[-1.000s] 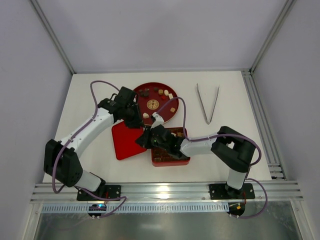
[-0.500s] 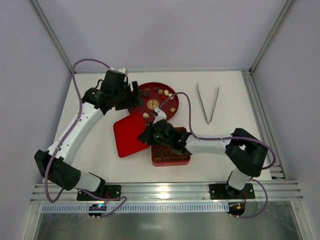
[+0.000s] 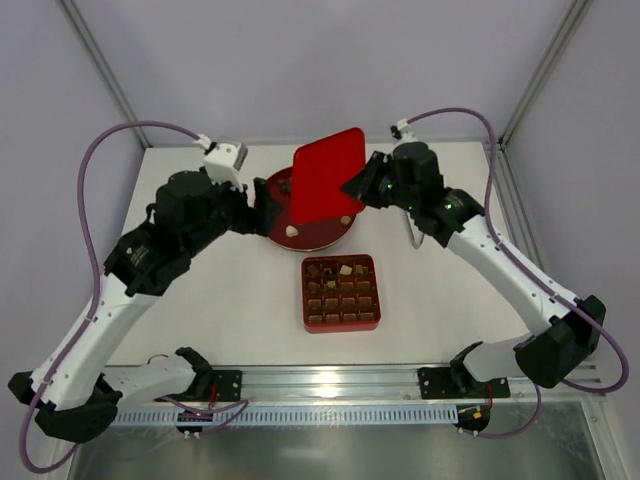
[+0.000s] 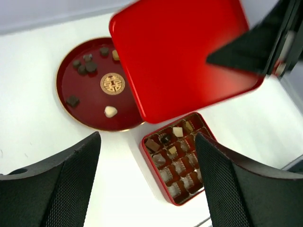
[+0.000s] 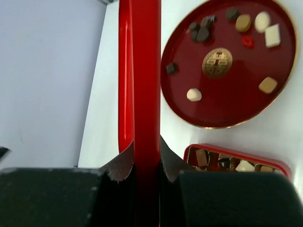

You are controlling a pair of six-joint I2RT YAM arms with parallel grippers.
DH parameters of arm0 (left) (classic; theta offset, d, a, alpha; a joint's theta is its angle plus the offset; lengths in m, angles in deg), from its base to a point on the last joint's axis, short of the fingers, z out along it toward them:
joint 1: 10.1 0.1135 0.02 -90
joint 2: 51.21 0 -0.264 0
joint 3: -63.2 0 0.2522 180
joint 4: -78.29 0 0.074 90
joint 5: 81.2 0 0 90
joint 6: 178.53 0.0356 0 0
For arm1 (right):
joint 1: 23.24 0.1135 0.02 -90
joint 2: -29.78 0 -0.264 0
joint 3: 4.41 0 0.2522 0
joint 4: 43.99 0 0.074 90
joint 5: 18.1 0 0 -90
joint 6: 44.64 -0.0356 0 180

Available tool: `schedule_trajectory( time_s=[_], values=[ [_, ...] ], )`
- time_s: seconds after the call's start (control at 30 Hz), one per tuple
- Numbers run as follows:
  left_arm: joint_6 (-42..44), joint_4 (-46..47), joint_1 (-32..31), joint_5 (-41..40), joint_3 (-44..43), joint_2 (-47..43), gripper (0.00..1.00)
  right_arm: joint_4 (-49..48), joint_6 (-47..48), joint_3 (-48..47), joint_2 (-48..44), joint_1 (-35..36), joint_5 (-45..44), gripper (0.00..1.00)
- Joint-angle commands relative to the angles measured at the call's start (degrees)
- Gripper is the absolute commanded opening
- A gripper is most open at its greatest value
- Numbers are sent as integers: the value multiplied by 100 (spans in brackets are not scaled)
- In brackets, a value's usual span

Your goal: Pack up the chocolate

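Note:
My right gripper is shut on the edge of the flat red square lid and holds it tilted in the air above the round red plate. In the right wrist view the lid stands edge-on between my pads. Several chocolate pieces lie on the plate, among them a cream one. A few pieces sit in the top rows of the square red box. My left gripper is open and empty, high above the left edge of the plate.
The plate has a gold emblem at its centre. Both arms arch high over the white table. The enclosure's walls and a metal rail bound the table at the sides.
My right gripper has lifted the lid off the table and carried it up and back over the plate. My left arm has risen. The box now lies uncovered.

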Motion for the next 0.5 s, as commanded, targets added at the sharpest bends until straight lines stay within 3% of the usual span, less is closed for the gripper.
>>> schedule_trajectory(
  time_s=[0.0, 0.1, 0.13, 0.17, 0.23, 0.3, 0.37, 0.47],
  values=[
    [800, 691, -1217, -1196, 408, -113, 79, 1423, 507, -830, -247, -385, 450, 4],
    [1345, 1507, -2160, -2636, 1093, -306, 80, 2082, 639, -1454, -116, -658, 705, 4],
    [1939, 2110, -2842, -3032, 1260, -316, 81, 2379, 657, -1743, -80, -694, 810, 4],
    [2232, 2386, -3127, -3706, 1531, -290, 82, 2478, 666, -1842, -63, -720, 846, 4],
    [3190, 3305, -3934, -4246, 1700, -71, 82, 2707, 631, -2027, -62, -755, 968, 4],
    [3867, 4002, -4333, -4922, 1911, 140, 82, 2873, 561, -2167, -28, -817, 1100, 4],
    [4702, 4983, -4701, -5153, 2017, 386, 82, 2971, 543, -2264, 8, -843, 1215, 4],
    [5381, 5639, -4984, -5225, 2158, 624, 84, 3129, 508, -2422, 34, -861, 1259, 4]
  ],
)
